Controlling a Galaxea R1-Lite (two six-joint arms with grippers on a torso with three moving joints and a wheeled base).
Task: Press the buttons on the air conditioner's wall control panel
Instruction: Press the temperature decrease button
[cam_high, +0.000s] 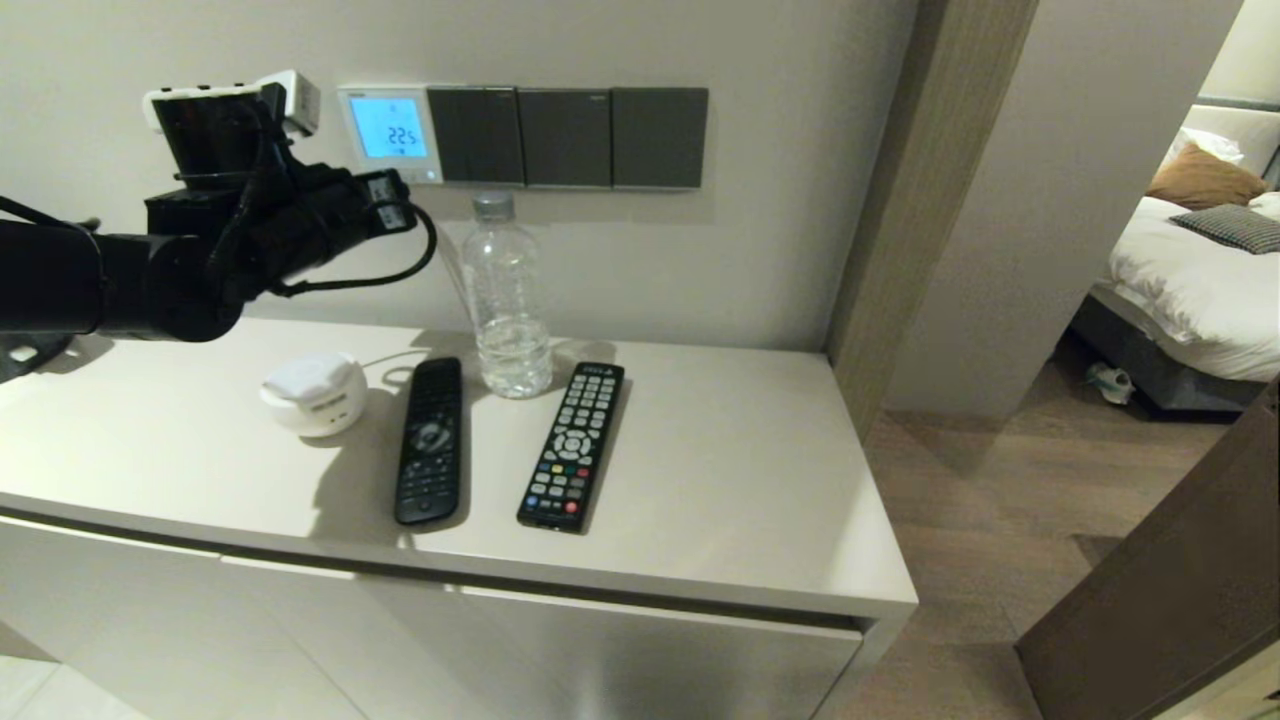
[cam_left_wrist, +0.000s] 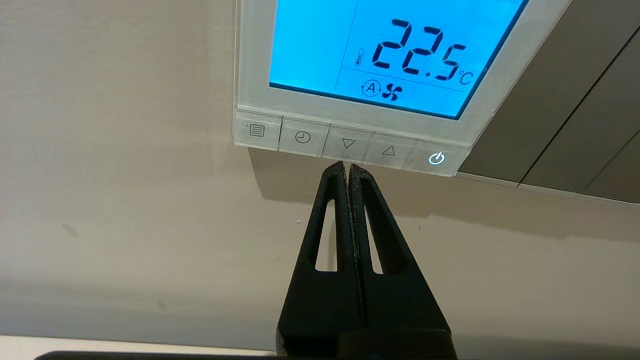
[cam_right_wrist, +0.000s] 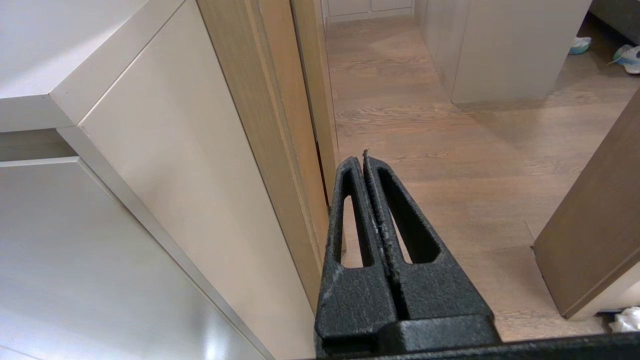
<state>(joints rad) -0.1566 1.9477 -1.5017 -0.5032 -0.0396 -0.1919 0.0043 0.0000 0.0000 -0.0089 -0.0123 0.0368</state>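
Mounted on the wall above the surface (cam_high: 700, 470), the air conditioner's wall control panel (cam_high: 390, 133) is a small white square unit whose screen (cam_left_wrist: 390, 50) glows blue and reads 22.5 °C with a fan symbol below. It sits at the left end of a row of dark grey switch plates (cam_high: 567, 137). Along its lower edge run the buttons (cam_left_wrist: 350, 145): five pale keys marked, in order, menu, clock, down arrow, up arrow and power, the power symbol lit. The left claw (cam_left_wrist: 347, 167) has its two fingers pressed together with nothing between them, forming a single narrow tip held just under the down-arrow key; whether it touches the key cannot be told. The panel is judged rigid, fixed and of thin plastic, so nothing is to be gripped; each key likely needs only a short, light push square to its face, and a hard or slanting push could slip onto the neighbouring key or scuff the bezel. The right claw (cam_right_wrist: 365, 160), likewise closed and empty, hangs low beside the cabinet, over the wooden floor. One container stands on the surface: a clear plastic bottle (cam_high: 508, 300) with a grey cap, upright, holding a little water at the bottom. Beside it lie two remotes (cam_high: 500, 445) and a round white device (cam_high: 314, 393).
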